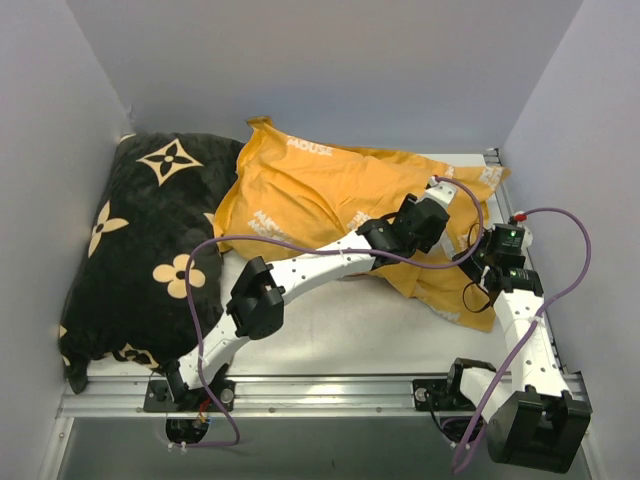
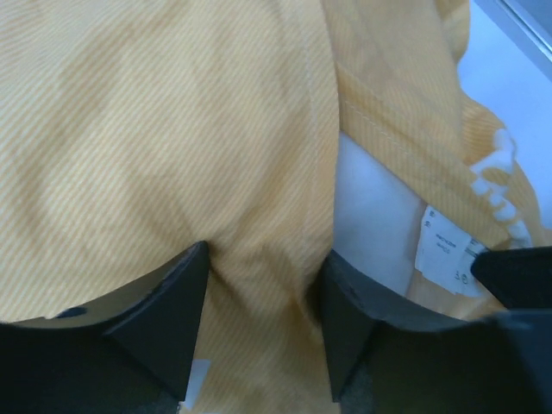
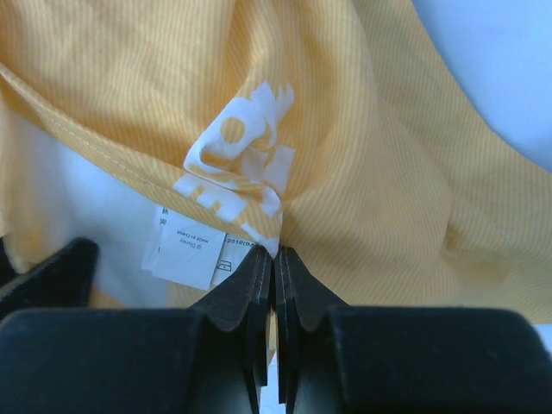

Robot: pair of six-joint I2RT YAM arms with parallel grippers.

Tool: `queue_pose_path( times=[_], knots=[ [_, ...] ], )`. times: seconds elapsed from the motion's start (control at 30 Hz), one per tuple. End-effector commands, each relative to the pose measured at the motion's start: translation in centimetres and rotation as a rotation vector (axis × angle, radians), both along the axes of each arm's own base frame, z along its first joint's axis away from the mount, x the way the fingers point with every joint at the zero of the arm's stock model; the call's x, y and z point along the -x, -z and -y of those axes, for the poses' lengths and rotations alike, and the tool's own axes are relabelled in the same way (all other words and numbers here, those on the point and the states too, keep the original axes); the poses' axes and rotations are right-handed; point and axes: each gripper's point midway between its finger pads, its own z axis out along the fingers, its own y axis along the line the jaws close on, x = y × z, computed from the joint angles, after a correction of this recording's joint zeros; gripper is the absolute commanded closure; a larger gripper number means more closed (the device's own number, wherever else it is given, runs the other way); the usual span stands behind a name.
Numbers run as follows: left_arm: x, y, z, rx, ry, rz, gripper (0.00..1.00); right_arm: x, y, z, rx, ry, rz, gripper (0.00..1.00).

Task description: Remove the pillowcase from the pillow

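Note:
The orange-yellow pillowcase (image 1: 310, 190) with white lettering lies rumpled across the middle and right of the table. The white pillow shows in its open mouth in the left wrist view (image 2: 371, 207) and in the right wrist view (image 3: 69, 190), with a white care label (image 3: 185, 250) at the hem. My left gripper (image 1: 432, 208) is open, its fingers pressed down on the pillowcase with a ridge of fabric between them (image 2: 266, 250). My right gripper (image 1: 476, 256) is shut on the pillowcase's hem (image 3: 274, 252) by the lettering.
A large black cushion (image 1: 140, 250) with beige flower motifs fills the left side of the table. Grey walls enclose the back and sides. A metal rail (image 1: 330, 385) runs along the near edge. Purple cables loop over both arms.

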Motion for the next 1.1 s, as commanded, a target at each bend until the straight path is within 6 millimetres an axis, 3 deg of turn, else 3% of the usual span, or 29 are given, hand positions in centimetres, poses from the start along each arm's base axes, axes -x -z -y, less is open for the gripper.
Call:
queue_pose_path(
  times=[0.0,0.03,0.1,0.13,0.2,0.23,0.3,0.33,0.37,0.4,0.43,0.47,0.53,0.6,0.67,0.7,0.83,0.87,0.9,1.0,1.07],
  knots=[
    [-2.0,-1.9,-2.6,-0.030,-0.134,0.067,0.41,-0.4,-0.2,0.0,-0.007,-0.009,0.009,1.00],
    [-2.4,-3.3,-3.9,-0.024,-0.179,0.091,0.49,-0.4,-0.1,0.0,-0.008,-0.012,0.006,1.00],
    [-2.7,-4.3,-5.9,-0.023,-0.225,0.100,0.54,-0.7,0.2,-0.1,-0.016,-0.021,-0.005,1.00],
    [-3.0,-4.7,-6.7,-0.019,-0.249,0.108,0.63,-0.9,0.2,-0.2,-0.019,-0.026,-0.003,1.00],
    [-3.5,-5.9,-8.7,-0.008,-0.293,0.113,0.71,-1.3,0.6,-0.5,-0.033,-0.047,-0.014,1.00],
    [-4.1,-4.4,-10.3,-0.028,-0.330,0.088,0.80,-1.7,0.5,-1.1,-0.055,-0.076,-0.005,1.00],
    [-4.8,-5.3,-12.7,0.003,-0.385,0.076,0.90,-2.4,0.8,-1.8,-0.076,-0.112,-0.025,1.00],
    [-5.9,-3.5,-15.0,-0.024,-0.427,0.045,0.91,-2.7,0.8,-2.2,-0.084,-0.135,-0.024,1.00],
    [-6.2,-3.1,-16.0,0.000,-0.454,0.019,0.98,-3.0,0.8,-3.2,-0.083,-0.171,-0.029,1.00],
    [-6.3,-3.4,-17.1,0.019,-0.474,0.010,0.99,-3.5,1.0,-3.8,-0.082,-0.196,-0.042,1.00],
    [-6.6,-2.2,-18.5,0.008,-0.503,-0.011,1.00,-3.8,0.9,-4.4,-0.076,-0.218,-0.045,1.00],
    [-7.4,-1.8,-20.1,-0.001,-0.537,-0.017,1.00,-4.0,0.9,-6.2,-0.058,-0.278,-0.050,1.00],
    [-7.9,-2.0,-22.2,-0.003,-0.583,-0.017,1.00,-4.4,1.0,-7.9,-0.024,-0.335,-0.071,1.00],
    [-8.7,-1.4,-25.2,-0.032,-0.654,-0.015,1.00,-4.2,1.5,-9.0,0.011,-0.364,-0.091,1.00],
    [-9.2,-0.2,-28.3,-0.055,-0.724,-0.046,1.00,-4.0,1.8,-8.9,0.010,-0.355,-0.097,1.00],
    [-9.1,-0.1,-28.7,-0.037,-0.726,-0.060,1.00,-3.9,2.0,-8.5,0.027,-0.340,-0.103,0.98],
    [-7.6,1.1,-25.2,-0.027,-0.592,-0.085,1.00,-3.6,2.2,-8.7,0.020,-0.352,-0.108,0.84],
    [-7.3,1.3,-24.5,-0.031,-0.573,-0.089,1.00,-3.7,1.6,-8.9,0.017,-0.361,-0.091,0.77],
    [-6.8,1.9,-23.4,-0.036,-0.545,-0.100,1.00,-3.7,1.1,-9.0,0.031,-0.362,-0.075,0.63],
    [-6.0,2.6,-21.8,-0.042,-0.512,-0.113,1.00,-3.7,-1.6,-9.8,0.069,-0.388,-0.004,0.40],
    [-5.6,2.8,-21.1,-0.043,-0.493,-0.118,1.00,-3.7,-3.5,-10.3,0.104,-0.391,0.041,0.32]
  ],
)
